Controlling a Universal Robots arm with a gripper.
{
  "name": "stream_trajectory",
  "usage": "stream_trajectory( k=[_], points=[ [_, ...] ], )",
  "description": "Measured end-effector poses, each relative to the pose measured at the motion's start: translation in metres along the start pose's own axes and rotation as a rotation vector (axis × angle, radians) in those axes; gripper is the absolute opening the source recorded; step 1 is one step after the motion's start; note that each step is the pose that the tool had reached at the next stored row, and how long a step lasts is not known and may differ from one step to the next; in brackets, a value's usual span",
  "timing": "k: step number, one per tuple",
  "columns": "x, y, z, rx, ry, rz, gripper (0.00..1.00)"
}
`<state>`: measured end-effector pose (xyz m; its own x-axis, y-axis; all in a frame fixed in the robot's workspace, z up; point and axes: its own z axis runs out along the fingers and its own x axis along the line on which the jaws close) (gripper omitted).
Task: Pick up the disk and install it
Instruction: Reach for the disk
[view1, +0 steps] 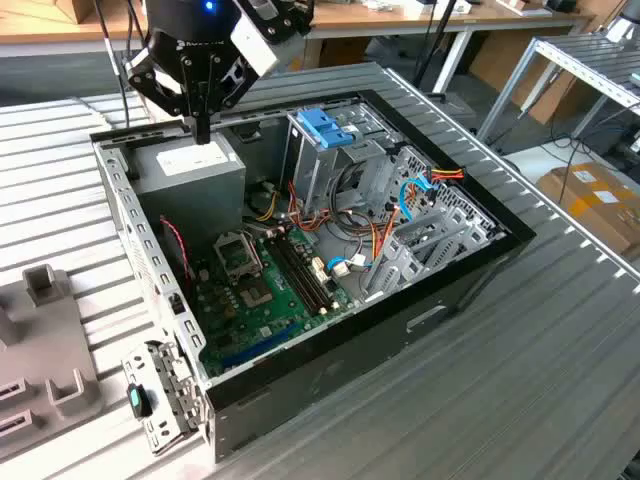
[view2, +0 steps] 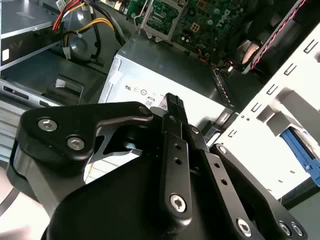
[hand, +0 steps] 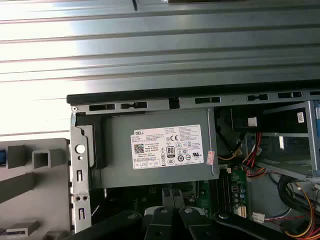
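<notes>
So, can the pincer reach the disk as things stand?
Probably yes: the pincer hangs shut above the power supply, and the disk stands free in the grey holder outside the case, nothing over it.

Computer case (view1: 450, 300) is lying open on the worktop (view1: 560, 400); power supply (view1: 190, 175) is sitting in its far corner at the exterior view's left (gripper (view1: 203, 133) hanging just above), motherboard (view1: 255, 290) before it, drive cage (view1: 315, 170) beside it.

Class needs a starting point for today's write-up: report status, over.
Gripper shut, empty, above power supply. Disk, seemingly the blue-railed piece, beyond case wall, untouched. Wall stands between them.
</notes>
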<state>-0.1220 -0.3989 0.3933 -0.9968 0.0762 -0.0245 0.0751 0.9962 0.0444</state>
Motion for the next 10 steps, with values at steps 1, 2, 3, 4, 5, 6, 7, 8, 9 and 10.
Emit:
stream_trajectory(
  k=[1,2,3,4,5,6,7,8,9,10],
  points=[
    [0.0000,0.0000,0.0000,0.0000,0.0000,0.000,0.11],
    [0.0000,0.0000,0.0000,0.0000,0.0000,0.000,0.11],
    [0.0000,0.0000,0.0000,0.0000,0.0000,0.000,0.11],
    [0.0000,0.0000,0.0000,0.0000,0.0000,0.000,0.11],
    [0.0000,0.0000,0.0000,0.0000,0.0000,0.000,0.11],
    [0.0000,0.0000,0.0000,0.0000,0.0000,0.000,0.11],
    [0.0000,0.0000,0.0000,0.0000,0.0000,0.000,0.11],
    [0.0000,0.0000,0.0000,0.0000,0.0000,0.000,0.11],
    [0.0000,0.0000,0.0000,0.0000,0.0000,0.000,0.11],
    [0.0000,0.0000,0.0000,0.0000,0.0000,0.000,0.11]
  ],
)
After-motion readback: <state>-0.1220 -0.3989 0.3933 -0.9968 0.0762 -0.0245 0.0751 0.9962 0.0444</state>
